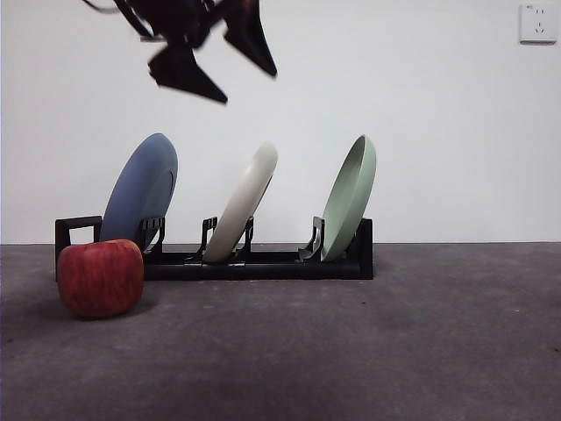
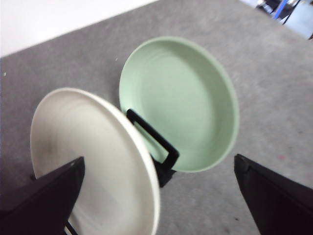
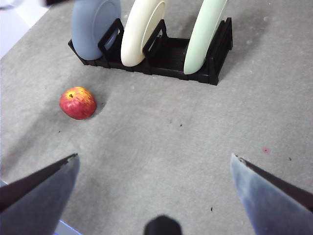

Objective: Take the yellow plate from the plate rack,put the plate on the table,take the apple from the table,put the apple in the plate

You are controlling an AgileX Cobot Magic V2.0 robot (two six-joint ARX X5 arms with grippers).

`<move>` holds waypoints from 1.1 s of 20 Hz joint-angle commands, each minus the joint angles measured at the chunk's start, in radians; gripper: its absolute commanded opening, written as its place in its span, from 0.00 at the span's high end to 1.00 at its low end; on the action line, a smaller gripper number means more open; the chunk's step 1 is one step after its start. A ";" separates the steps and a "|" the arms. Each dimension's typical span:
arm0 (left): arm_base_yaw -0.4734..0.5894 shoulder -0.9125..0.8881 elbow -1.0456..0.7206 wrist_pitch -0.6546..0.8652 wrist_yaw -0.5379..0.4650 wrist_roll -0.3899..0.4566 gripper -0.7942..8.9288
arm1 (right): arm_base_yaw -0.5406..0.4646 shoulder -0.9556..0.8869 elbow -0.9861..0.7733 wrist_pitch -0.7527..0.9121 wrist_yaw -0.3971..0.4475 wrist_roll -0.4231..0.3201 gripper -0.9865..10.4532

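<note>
The left gripper (image 1: 206, 57), jaws spread wide and holding nothing, hangs blurred and cut off at the front view's top edge. The yellow plate (image 1: 242, 203) leans in the plate rack (image 1: 263, 261) at its 5 o'clock, between a blue plate (image 1: 140, 191) and green plate (image 1: 350, 196). The apple (image 1: 101, 277) rests on the table (image 1: 351, 351) by the rack's handle. The right gripper (image 3: 155, 193), also spread, waits well back.

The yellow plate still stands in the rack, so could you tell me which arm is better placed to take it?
Left. The left gripper hangs open right above the yellow plate, while the right gripper waits farther back over the table.
</note>
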 commanded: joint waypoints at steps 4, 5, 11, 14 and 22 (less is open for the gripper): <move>-0.016 0.122 0.002 0.067 -0.053 0.012 0.37 | 0.000 0.000 0.003 0.006 -0.003 -0.002 0.42; -0.016 0.138 0.002 0.072 -0.054 0.012 0.37 | 0.000 0.002 0.003 0.006 -0.003 -0.002 0.42; -0.018 0.198 0.002 0.074 -0.052 -0.001 0.53 | 0.000 0.013 0.003 0.004 -0.003 -0.002 0.42; -0.018 0.198 0.002 0.078 -0.041 0.000 0.74 | 0.000 0.017 0.003 0.004 -0.003 -0.002 0.42; -0.017 0.198 0.002 0.051 0.113 0.000 0.90 | 0.000 0.038 0.003 0.005 -0.003 -0.002 0.42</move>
